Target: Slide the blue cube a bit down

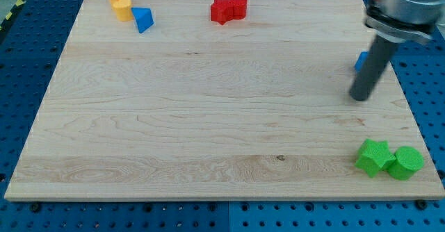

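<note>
The blue cube [361,60] lies near the board's right edge; only a sliver of it shows, the rest is hidden behind my rod. My tip [360,97] rests on the board just below the blue cube, toward the view's bottom. Whether the rod touches the cube I cannot tell.
A blue triangular block [143,19] sits beside two stacked-looking yellow blocks [120,3] at the top left. A red star-shaped block [222,11] and a red round block [238,5] sit together at the top middle. A green star block [373,156] and a green cylinder [405,162] sit at the bottom right.
</note>
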